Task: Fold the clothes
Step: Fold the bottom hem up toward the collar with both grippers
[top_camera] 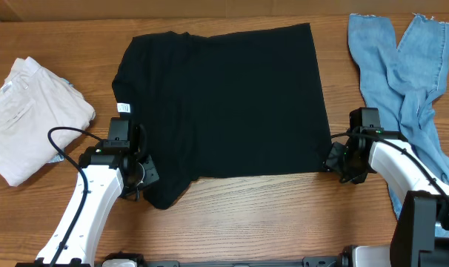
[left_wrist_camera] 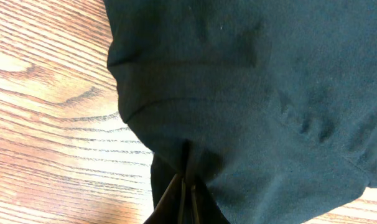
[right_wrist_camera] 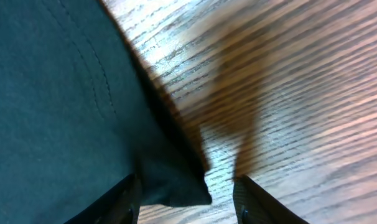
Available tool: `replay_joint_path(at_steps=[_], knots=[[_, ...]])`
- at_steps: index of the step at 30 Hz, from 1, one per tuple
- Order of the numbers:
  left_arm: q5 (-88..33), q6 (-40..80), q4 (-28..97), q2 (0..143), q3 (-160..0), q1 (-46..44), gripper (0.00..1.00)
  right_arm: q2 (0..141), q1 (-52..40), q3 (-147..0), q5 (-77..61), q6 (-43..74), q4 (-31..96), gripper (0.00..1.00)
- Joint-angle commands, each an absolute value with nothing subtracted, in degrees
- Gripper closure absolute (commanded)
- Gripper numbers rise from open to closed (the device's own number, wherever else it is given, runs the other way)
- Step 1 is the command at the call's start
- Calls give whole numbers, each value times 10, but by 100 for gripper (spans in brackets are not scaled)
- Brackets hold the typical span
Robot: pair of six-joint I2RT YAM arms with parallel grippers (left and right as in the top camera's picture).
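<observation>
Centrally on the wooden surface lies the black shirt, spread flat, with a small white label showing at its left edge. At the shirt's near left corner the left pincer holds the cloth raised off the table. In the left wrist view its fingers are drawn together with a ridge of black fabric gathered between them, so it is clamped on the shirt, which puckers into creases above the grip. At the near right corner the right pincer rests just at the hem. In the right wrist view its fingers stand apart, and the shirt's corner lies between them, close to the left-hand finger, with bare wood on the other side. A folded white garment lies at the far left, well apart from the shirt. A pair of blue jeans sprawls along the right edge, beside the right arm.
</observation>
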State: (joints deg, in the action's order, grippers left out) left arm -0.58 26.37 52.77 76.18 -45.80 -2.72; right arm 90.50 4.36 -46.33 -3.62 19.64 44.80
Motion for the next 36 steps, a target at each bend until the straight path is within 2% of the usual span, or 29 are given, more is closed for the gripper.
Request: replay_joint_path(at_steps=[1, 2, 4, 5, 9, 12, 22, 30, 36], knots=[[4, 253, 529, 756, -468, -25, 96, 905, 41, -460, -50, 195, 438, 53], [4, 253, 529, 756, -468, -25, 96, 905, 41, -460, -53, 195, 437, 56], [4, 253, 529, 756, -468, -25, 96, 905, 41, -460, -52, 195, 435, 70], [4, 253, 531, 756, -468, -25, 96, 905, 41, -460, -52, 195, 434, 74], [4, 253, 534, 756, -468, -25, 96, 905, 41, -459, -53, 195, 429, 83], [4, 253, 534, 756, -468, -25, 96, 905, 41, -459, -53, 195, 431, 96], [-9, 243, 567, 730, -474, -25, 96, 869, 41, -494, -57, 195, 486, 96], [-18, 227, 638, 603, -534, -25, 96, 698, 43, -552, -40, 200, 568, 96], [35, 233, 708, 518, -580, -20, 96, 608, 43, -580, -10, 200, 620, 96]])
